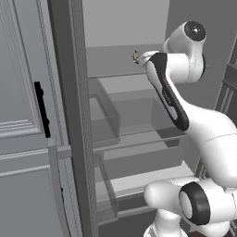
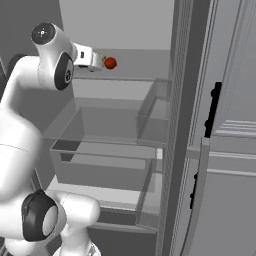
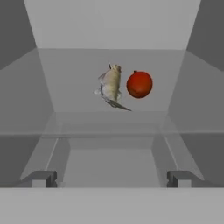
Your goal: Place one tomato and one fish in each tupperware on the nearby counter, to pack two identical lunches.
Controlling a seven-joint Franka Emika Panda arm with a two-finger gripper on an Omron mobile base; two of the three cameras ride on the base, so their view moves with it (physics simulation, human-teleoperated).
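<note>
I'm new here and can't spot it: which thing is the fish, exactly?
Look inside the open fridge, on the grey shelf above the clear drawers, straight ahead of the robot's open hand. Two small things lie side by side there. The fish is the pale, long one with fins; the tomato beside it is round and red.

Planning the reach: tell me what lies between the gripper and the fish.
Nothing: in the hand view, bare grey shelf runs from the open gripper to the fish, with the tomato beside it.
</note>
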